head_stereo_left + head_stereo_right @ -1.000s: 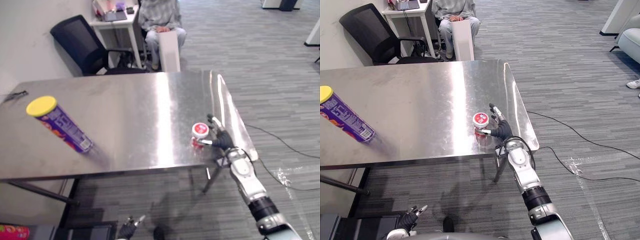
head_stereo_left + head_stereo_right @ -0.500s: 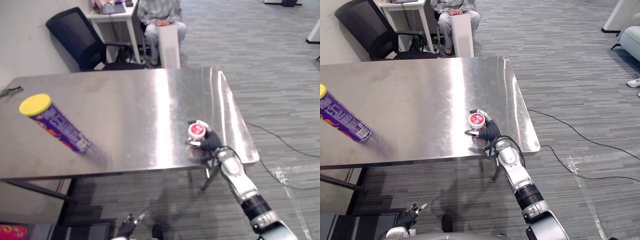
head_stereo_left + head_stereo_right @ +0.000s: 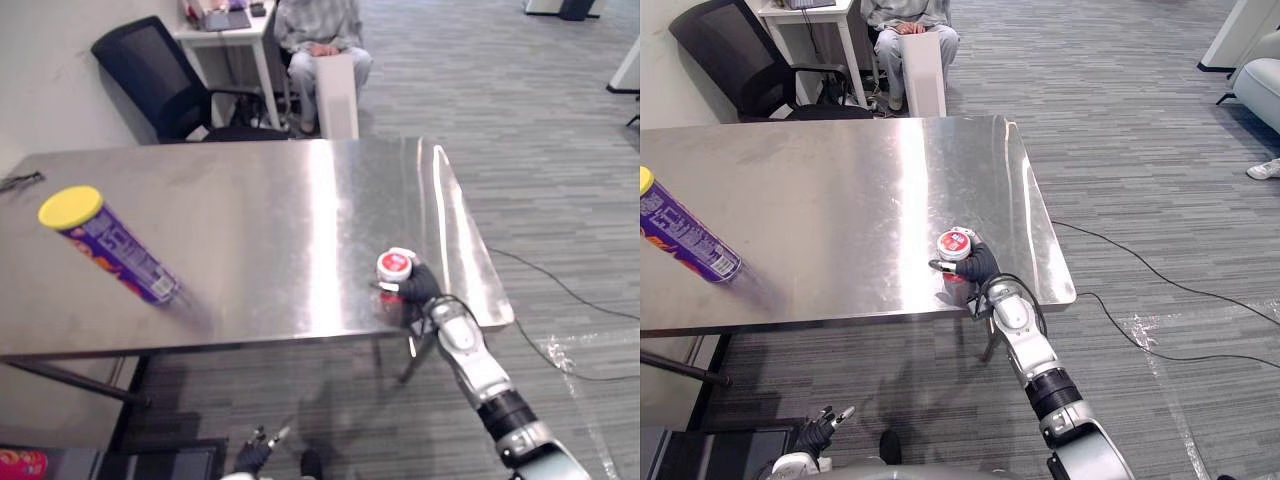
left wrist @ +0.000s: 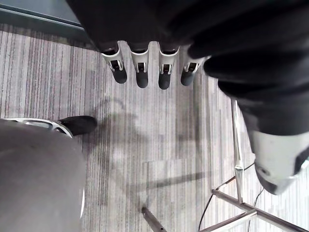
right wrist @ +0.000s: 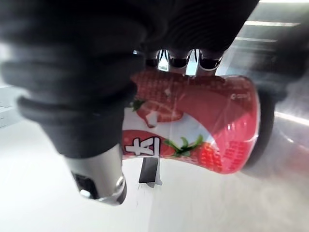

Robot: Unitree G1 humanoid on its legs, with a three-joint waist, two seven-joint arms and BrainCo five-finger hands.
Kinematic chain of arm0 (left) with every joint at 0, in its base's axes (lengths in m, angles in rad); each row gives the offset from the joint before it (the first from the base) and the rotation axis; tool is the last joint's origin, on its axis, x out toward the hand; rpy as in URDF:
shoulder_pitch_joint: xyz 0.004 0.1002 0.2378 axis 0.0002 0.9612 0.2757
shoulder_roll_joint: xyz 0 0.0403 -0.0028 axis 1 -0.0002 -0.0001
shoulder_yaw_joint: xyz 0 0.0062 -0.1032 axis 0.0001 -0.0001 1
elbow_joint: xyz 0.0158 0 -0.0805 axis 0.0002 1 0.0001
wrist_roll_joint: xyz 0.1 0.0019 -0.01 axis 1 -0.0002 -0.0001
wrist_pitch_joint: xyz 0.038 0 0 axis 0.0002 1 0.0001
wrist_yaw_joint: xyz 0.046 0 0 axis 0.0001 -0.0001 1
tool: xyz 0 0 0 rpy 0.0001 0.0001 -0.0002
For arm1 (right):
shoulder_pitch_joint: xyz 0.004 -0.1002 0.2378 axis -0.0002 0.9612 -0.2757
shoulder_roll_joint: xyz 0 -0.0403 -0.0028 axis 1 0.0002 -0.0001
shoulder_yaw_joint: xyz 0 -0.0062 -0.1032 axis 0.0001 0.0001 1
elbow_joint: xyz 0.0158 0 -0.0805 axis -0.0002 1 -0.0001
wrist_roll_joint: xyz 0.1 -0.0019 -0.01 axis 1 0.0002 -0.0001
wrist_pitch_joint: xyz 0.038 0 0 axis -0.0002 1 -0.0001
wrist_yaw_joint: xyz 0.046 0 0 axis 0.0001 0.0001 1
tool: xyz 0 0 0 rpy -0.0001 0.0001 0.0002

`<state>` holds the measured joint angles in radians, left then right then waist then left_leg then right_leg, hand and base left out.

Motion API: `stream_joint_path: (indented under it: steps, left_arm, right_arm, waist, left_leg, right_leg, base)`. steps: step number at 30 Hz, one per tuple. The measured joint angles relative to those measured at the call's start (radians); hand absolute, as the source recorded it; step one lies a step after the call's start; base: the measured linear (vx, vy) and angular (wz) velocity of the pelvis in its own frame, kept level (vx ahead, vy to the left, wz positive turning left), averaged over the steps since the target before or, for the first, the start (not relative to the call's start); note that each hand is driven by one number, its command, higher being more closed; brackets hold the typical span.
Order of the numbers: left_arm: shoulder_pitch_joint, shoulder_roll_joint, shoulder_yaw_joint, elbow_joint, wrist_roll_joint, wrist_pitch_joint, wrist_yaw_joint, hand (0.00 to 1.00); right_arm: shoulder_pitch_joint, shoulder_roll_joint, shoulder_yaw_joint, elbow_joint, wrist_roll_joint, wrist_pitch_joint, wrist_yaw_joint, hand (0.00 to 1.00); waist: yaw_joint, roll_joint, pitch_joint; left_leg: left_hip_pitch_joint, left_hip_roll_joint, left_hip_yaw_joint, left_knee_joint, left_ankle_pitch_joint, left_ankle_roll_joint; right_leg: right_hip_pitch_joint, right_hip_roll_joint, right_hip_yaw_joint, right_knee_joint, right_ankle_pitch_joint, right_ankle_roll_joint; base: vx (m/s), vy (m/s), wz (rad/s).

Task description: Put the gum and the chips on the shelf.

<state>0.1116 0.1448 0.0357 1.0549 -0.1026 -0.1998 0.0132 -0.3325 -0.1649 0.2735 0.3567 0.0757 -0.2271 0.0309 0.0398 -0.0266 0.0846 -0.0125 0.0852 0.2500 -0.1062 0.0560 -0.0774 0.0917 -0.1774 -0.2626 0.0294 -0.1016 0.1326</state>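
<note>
Progress is sitting at step one: the right hand [image 3: 420, 287] is curling round the gum bottle [image 3: 396, 264] near the table's [image 3: 250, 190] right front corner (both items unshelved, I judge). The chips can [image 3: 112, 247] is waiting untouched at the left end, and the left hand [image 4: 141, 72] is hanging slack-fingered.

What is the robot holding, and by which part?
The right robot hand is curled round the side of the red gum tub. The left robot hand holds nothing.

Right hand [image 3: 978, 266] extended well forward, fingers curled round red-and-white plastic gum tub [image 3: 955, 244]. Left hand [image 3: 818, 432] hangs low, fingers loosely straight.
</note>
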Motion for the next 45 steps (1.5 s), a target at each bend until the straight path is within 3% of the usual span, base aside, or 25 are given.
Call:
stream_joint_path:
  steps: [5, 7, 13, 25, 32, 36, 37, 40, 42, 43, 44, 45]
  left_arm:
    - [0.0, 0.004, 0.005, -0.002, 0.002, 0.002, 0.004, 0.0]
    - [0.003, 0.007, 0.01, 0.0, 0.002, 0.004, 0.006, 0.0]
    - [0.025, 0.003, 0.043, 0.001, 0.005, 0.006, 0.004, 0.0]
    - [0.076, -0.007, 0.049, 0.01, 0.039, 0.006, 0.0, 0.0]
    - [0.091, -0.012, 0.048, 0.008, 0.04, 0.008, -0.003, 0.0]
    - [0.089, 0.001, 0.049, 0.002, 0.038, 0.009, -0.003, 0.0]
    - [0.088, 0.007, 0.048, 0.0, 0.038, 0.014, -0.003, 0.0]
    - [0.076, 0.012, 0.046, -0.017, 0.039, 0.015, -0.009, 0.0]
    - [0.073, 0.011, 0.043, -0.051, 0.039, 0.013, -0.014, 0.0]
    - [0.071, -0.001, 0.036, -0.078, 0.037, 0.014, -0.014, 0.0]
    - [0.063, -0.003, 0.032, -0.078, 0.037, 0.014, -0.015, 0.0]
    - [0.038, 0.0, 0.031, -0.062, 0.036, 0.015, -0.014, 0.0]
  right_arm:
    - [0.058, -0.004, -0.07, -0.166, 0.0, 0.01, -0.004, 1.0]
    - [0.111, -0.018, -0.134, -0.306, 0.002, 0.003, -0.006, 1.0]
    - [0.226, -0.078, -0.341, -0.515, 0.046, -0.006, 0.0, 1.0]
    - [0.372, -0.091, -0.585, -0.635, 0.094, -0.043, -0.011, 1.0]
    - [0.423, -0.077, -0.591, -0.638, 0.131, -0.043, -0.021, 1.0]
    - [0.46, -0.022, -0.579, -0.638, 0.156, -0.042, -0.014, 1.0]
    - [0.466, -0.011, -0.566, -0.638, 0.169, -0.042, -0.01, 1.0]
    - [0.453, -0.016, -0.518, -0.638, 0.18, -0.043, -0.006, 1.0]
    - [0.405, -0.026, -0.479, -0.638, 0.192, -0.043, -0.006, 1.0]
    - [0.367, -0.059, -0.457, -0.643, 0.201, -0.043, -0.006, 1.0]
    - [0.36, -0.07, -0.458, -0.648, 0.201, -0.043, -0.006, 1.0]
    - [0.348, -0.078, -0.47, -0.653, 0.2, -0.044, -0.007, 1.0]
  waist:
    - [0.001, -0.007, 0.007]
    - [-0.002, -0.008, 0.007]
    - [-0.013, -0.008, 0.007]
    - [-0.045, 0.012, -0.031]
    - [-0.06, 0.016, -0.041]
    - [-0.058, 0.002, -0.031]
    - [-0.059, -0.014, -0.023]
    - [-0.057, -0.008, -0.019]
    - [-0.036, 0.005, 0.001]
    - [-0.024, 0.047, 0.017]
    - [-0.021, 0.046, 0.017]
    - [-0.01, 0.039, 0.027]
  left_leg:
    - [-0.002, -0.001, 0.005, 0.0, 0.002, 0.004]
    - [0.001, -0.002, 0.007, 0.001, 0.003, 0.005]
    - [0.027, 0.0, 0.013, 0.007, 0.003, 0.005]
    - [0.022, 0.013, 0.02, 0.0, 0.014, 0.001]
    - [0.006, 0.022, 0.021, 0.003, 0.034, 0.001]
    - [-0.01, 0.02, -0.015, 0.008, 0.054, -0.003]
    - [-0.022, 0.021, -0.042, 0.008, 0.064, -0.006]
    - [-0.11, 0.022, -0.135, 0.059, 0.079, -0.011]
    - [-0.188, 0.023, -0.2, 0.112, 0.084, -0.02]
    - [-0.239, 0.037, -0.243, 0.108, 0.088, -0.022]
    - [-0.246, 0.044, -0.225, 0.091, 0.066, -0.006]
    - [-0.269, 0.049, -0.145, 0.115, 0.005, 0.08]
  right_leg:
    - [0.001, 0.0, 0.005, -0.011, 0.0, 0.0]
    - [0.002, 0.0, 0.012, -0.01, 0.0, 0.0]
    - [0.018, 0.0, 0.024, -0.009, 0.0, 0.0]
    - [-0.004, 0.008, 0.052, -0.008, 0.0, 0.0]
    - [-0.06, 0.009, 0.06, 0.073, -0.034, -0.021]
    - [-0.108, -0.005, 0.039, 0.187, -0.089, -0.026]
    - [-0.112, -0.007, 0.013, 0.206, -0.101, -0.03]
    - [-0.14, -0.012, -0.072, 0.262, -0.13, -0.045]
    - [-0.184, -0.018, -0.126, 0.338, -0.159, -0.057]
    - [-0.195, 0.001, -0.188, 0.365, -0.169, -0.073]
    - [-0.186, 0.006, -0.218, 0.347, -0.169, -0.075]
    - [-0.172, -0.016, -0.283, 0.314, -0.165, -0.094]
  base:
    - [0.0, -0.001, -0.01]
    - [0.02, 0.0, 0.0]
    - [0.05, -0.009, -0.03]
    - [-0.05, -0.009, -0.07]
    - [-0.07, -0.003, -0.02]
    - [-0.08, -0.019, 0.26]
    - [-0.07, -0.033, 0.49]
    - [-0.11, -0.056, 0.88]
    - [-0.14, -0.071, 1.13]
    - [-0.16, -0.126, 1.07]
    - [-0.16, -0.148, 1.49]
    - [-0.19, -0.116, 1.59]
